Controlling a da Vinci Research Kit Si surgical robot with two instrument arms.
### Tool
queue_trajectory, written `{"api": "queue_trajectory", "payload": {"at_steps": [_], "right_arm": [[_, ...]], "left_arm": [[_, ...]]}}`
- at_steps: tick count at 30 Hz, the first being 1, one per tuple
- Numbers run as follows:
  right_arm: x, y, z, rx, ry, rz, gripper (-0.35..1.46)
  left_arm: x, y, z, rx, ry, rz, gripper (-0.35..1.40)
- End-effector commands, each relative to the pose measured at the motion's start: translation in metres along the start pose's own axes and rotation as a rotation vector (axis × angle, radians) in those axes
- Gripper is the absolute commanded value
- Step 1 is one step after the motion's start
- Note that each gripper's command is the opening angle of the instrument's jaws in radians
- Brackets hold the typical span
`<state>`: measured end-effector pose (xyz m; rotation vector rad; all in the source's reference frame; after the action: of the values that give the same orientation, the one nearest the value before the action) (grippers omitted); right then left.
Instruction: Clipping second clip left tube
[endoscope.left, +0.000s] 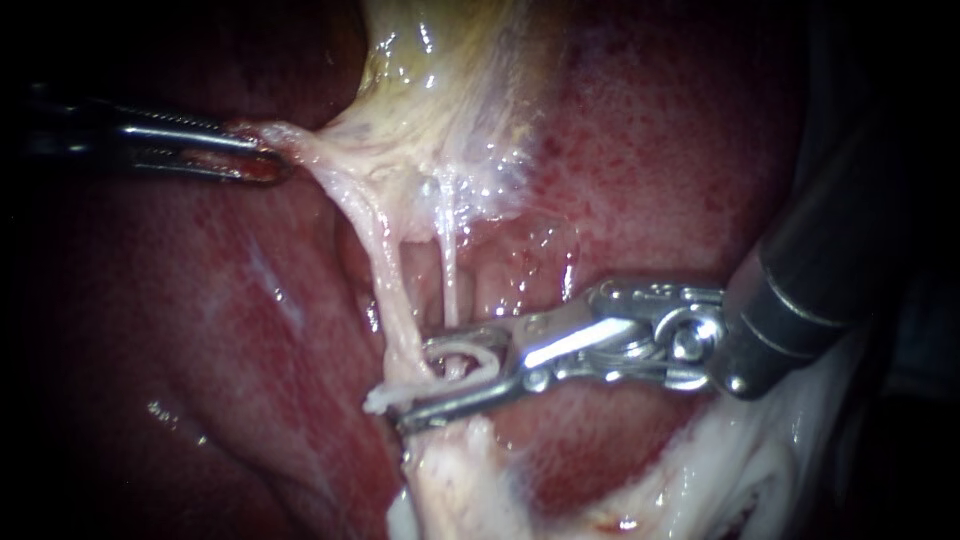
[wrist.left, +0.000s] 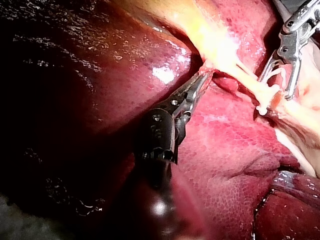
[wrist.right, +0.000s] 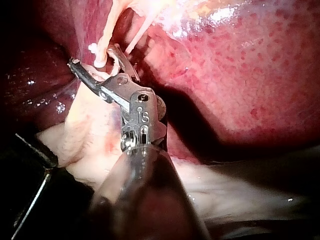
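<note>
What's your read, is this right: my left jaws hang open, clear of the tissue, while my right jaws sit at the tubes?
Not quite. The left instrument is not open and clear: its jaws are shut on a pale strand of tissue, as the endoscope view shows. The rest holds: the right instrument has its jaws at the tubes.

Glossy liver (endoscope.left: 680, 170); shiny metal right instrument (endoscope.left: 420, 382)

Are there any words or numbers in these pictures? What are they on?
Tiny stamped mark on the shiny metal joint of the right instrument: too small to read surely.
No writing on the dark left instrument, the pale tissue it grips, the red liver or the whitish tubes.
</note>
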<state>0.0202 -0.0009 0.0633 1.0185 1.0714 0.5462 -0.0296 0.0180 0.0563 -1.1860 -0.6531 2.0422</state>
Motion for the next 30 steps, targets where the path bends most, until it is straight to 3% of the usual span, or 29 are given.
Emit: {"api": "queue_trajectory", "payload": {"at_steps": [1, 9, 20, 30], "right_arm": [[0.0001, 0.0001, 0.0001, 0.013, 0.003, 0.011, 0.50], [0.0007, -0.0001, 0.0013, 0.066, -0.003, 0.035, 0.49], [0.0023, 0.0000, 0.0040, 0.072, 0.095, 0.059, 0.49], [0.0028, 0.0003, 0.0049, 0.098, 0.142, 0.100, 0.49]], "left_arm": [[0.0000, 0.0000, 0.0000, 0.000, 0.000, 0.000, -0.35], [0.0000, 0.0001, 0.0000, 0.001, 0.000, 0.000, -0.35], [0.0000, 0.0001, 0.0001, 0.001, 0.000, -0.001, -0.35], [0.0000, 0.0001, 0.0002, 0.002, 0.000, -0.001, -0.35]]}}
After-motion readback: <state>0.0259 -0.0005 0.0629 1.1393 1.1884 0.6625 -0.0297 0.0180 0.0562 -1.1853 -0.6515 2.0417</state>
